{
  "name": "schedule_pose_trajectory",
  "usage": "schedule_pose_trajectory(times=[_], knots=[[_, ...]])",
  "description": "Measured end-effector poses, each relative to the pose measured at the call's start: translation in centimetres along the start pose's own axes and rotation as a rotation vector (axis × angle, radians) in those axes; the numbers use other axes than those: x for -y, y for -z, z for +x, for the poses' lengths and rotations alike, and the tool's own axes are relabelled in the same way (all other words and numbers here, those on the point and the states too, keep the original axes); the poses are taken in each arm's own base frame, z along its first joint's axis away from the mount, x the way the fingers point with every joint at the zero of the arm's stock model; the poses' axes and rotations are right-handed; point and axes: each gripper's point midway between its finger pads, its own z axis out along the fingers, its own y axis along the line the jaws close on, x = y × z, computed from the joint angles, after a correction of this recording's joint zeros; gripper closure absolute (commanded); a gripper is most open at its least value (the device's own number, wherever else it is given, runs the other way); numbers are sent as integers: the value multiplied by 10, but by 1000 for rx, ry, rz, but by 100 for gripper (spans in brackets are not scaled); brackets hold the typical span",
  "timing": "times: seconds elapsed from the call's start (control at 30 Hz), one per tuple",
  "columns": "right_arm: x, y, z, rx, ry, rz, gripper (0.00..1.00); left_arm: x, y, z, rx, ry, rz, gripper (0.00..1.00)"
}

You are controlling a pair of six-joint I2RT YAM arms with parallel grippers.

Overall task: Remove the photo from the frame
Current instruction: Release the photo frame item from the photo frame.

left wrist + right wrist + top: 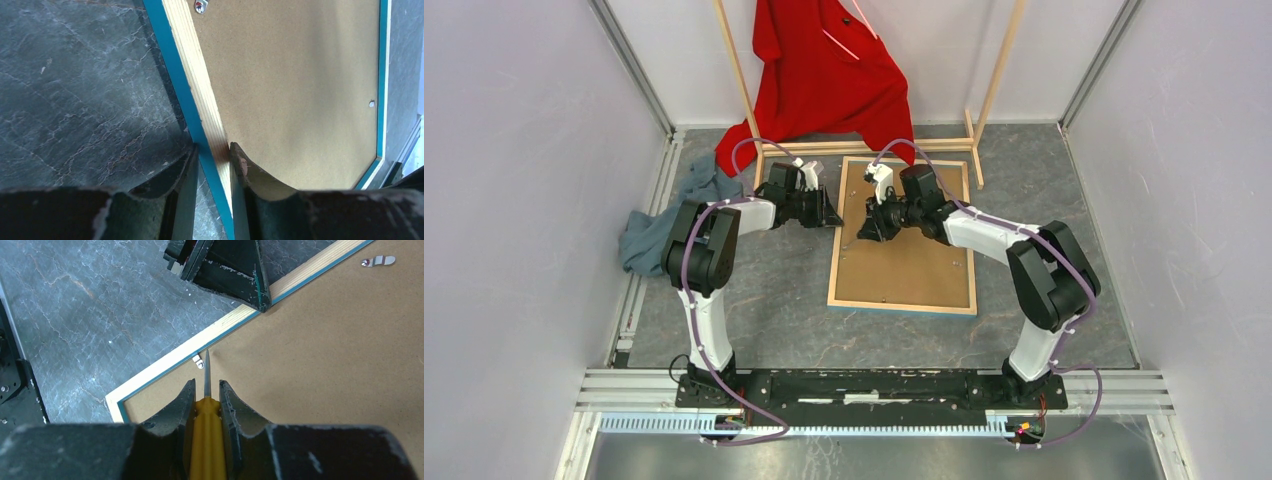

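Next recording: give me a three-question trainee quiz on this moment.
1. True or false: the frame lies with its blue front facing up.
2. The right end effector holds: A a screwdriver, B a spoon, C a brush.
3. What does the left end effector clamp?
Key: 1 false; 2 A; 3 the frame's edge.
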Motion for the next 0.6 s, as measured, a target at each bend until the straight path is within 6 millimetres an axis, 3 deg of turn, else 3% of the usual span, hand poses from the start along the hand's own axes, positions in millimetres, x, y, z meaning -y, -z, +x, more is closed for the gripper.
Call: schedule_pose_trajectory(times=[0.6], knots=[[3,-5,6,-12,-8,1,100,0,0,0,0,0,0,64]])
